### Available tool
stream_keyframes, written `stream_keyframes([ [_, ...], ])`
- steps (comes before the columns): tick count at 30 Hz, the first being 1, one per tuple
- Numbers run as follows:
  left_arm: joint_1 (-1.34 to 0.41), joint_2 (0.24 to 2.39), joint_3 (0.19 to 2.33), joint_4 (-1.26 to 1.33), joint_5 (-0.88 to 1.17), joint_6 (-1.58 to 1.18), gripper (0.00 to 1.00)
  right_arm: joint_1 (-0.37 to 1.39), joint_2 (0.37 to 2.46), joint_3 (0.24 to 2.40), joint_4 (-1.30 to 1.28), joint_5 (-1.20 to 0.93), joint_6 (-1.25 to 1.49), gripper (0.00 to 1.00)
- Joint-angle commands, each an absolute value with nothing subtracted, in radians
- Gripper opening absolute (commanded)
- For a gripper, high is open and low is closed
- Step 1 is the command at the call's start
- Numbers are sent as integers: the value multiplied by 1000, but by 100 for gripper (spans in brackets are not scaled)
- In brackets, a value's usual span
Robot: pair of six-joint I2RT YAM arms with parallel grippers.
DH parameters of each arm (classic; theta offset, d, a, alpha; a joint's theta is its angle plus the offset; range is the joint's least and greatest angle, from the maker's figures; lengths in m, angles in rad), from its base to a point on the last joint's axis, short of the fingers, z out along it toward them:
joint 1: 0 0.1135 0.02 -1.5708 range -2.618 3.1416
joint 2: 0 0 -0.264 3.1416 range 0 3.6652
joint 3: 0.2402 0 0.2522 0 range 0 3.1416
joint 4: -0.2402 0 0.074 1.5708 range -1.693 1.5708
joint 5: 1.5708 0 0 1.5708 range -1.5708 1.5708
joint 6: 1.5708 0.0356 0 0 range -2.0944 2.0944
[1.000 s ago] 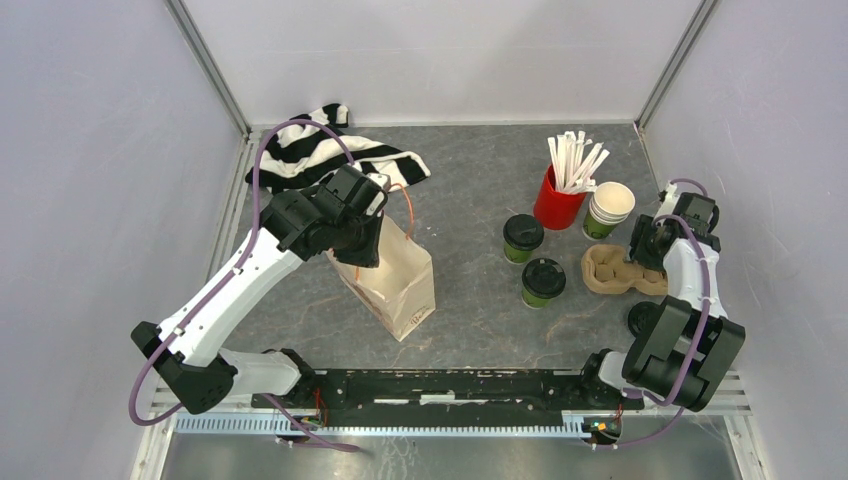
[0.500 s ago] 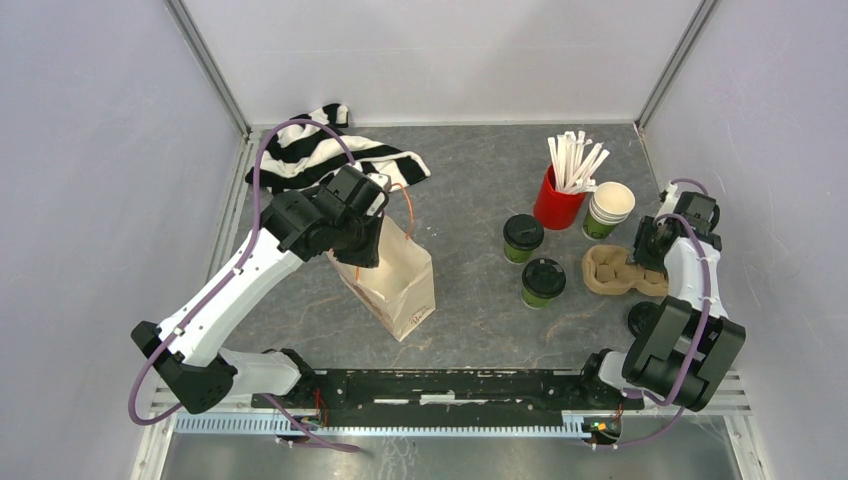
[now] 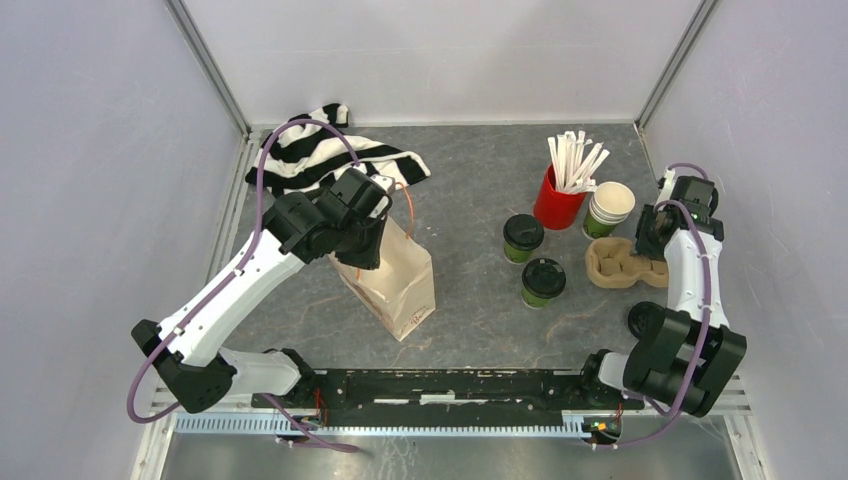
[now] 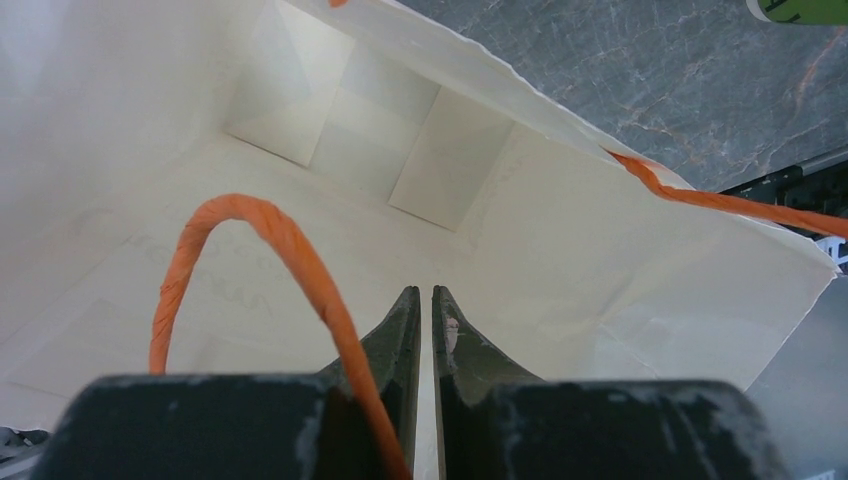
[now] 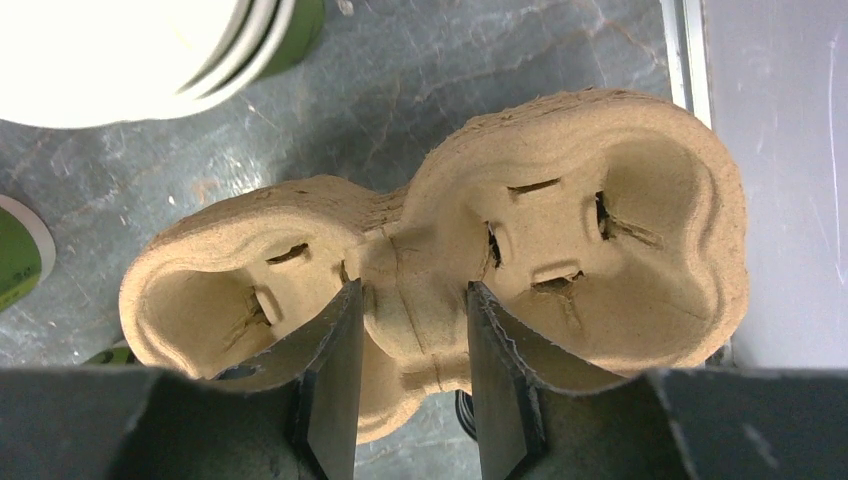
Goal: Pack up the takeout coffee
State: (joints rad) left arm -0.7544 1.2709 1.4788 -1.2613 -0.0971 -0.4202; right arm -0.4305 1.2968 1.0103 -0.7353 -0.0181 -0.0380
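Lab test cell (plain grey walls (image 3: 90, 150))

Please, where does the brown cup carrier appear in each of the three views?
Top external: cup carrier near the right edge, at the right claw.
Left wrist: not in it; it looks into the paper bag.
Right wrist: centre, its waist between the claw's fingers.
Shared landmark: stacked lidless cups beside the carrier.

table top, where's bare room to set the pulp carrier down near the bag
Widest bare patch: grey table between the brown paper bag with orange handles and the two black-lidded green paper cups, back to the wall. The strip in front of those cups is bare. Crowded: right rear, around the red cup of white sticks, stacked lidless cups and brown pulp carrier.
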Motion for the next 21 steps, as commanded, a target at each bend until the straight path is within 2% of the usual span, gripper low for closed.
stream_keyframes([
  [1,-760,1257,1500,-1242,-123,-373,16,-435,1260,988,-736,117,-60,0],
  [4,-777,1263,1513,-1247,-141,-371,16,-423,1251,1026,-757,36,-19,0],
  [8,-776,1266,1516,-1250,-137,-373,16,-418,1197,1048,-687,75,-19,0],
  [11,-778,1265,1514,-1243,-127,-374,16,-420,1299,1040,-752,-84,-2,0],
  [13,-777,1268,1519,-1247,-126,-374,15,-420,1254,1043,-726,-157,64,0],
  [14,-776,1269,1523,-1250,-126,-374,15,-407,1227,1058,-722,-64,52,0],
  [16,-776,1266,1527,-1252,-128,-374,15,-285,1241,1111,-800,289,-32,0],
  [17,-776,1263,1526,-1252,-129,-375,15,-278,1267,1085,-816,349,-55,0],
  [19,-776,1259,1522,-1250,-127,-376,15,-372,1284,1036,-822,213,-42,0],
  [21,-776,1262,1524,-1249,-122,-376,15,-400,1212,994,-737,47,-18,0],
])
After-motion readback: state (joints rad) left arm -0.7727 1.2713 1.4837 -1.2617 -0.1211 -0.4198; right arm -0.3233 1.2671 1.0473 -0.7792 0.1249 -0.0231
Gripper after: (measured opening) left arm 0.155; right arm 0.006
